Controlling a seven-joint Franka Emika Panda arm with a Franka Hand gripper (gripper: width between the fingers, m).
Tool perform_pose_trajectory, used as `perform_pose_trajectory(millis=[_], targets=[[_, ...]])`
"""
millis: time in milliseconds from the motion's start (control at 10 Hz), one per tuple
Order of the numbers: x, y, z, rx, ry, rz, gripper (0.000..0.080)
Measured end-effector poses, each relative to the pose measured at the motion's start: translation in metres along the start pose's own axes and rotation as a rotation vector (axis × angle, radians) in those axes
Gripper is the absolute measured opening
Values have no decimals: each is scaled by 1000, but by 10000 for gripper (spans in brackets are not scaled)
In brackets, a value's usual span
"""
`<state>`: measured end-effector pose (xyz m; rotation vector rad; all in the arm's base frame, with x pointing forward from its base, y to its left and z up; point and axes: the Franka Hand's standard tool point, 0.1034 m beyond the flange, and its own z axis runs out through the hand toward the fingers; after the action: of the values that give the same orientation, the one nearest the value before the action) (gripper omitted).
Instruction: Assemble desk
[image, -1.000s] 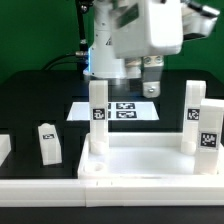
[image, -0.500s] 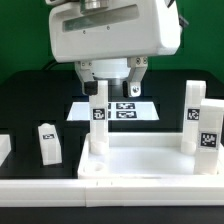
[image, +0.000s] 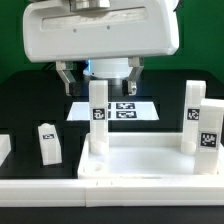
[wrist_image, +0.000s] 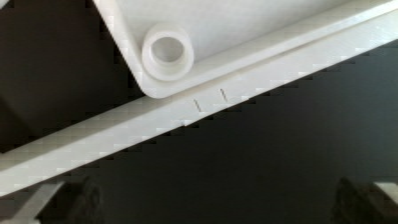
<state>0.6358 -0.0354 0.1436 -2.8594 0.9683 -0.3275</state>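
At the counter's near edge lay the tabletop, two legs standing in its far corners, a loose leg beside it. The plastic looked stiff, light and slippery; the leg's flat sides seemed the best grip. In front, the end effector hung open, empty.

Black table with tabletop, loose leg, marker board.
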Motion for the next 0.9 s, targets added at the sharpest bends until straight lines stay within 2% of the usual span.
perform_pose_trajectory(millis=[600,700,800,900], targets=[[0,0,0,0,0,0,649],[4,6,0,-4,2,-257,649],[5,15,0,-4,2,-328,649],[7,33,1,0,-19,-266,649]])
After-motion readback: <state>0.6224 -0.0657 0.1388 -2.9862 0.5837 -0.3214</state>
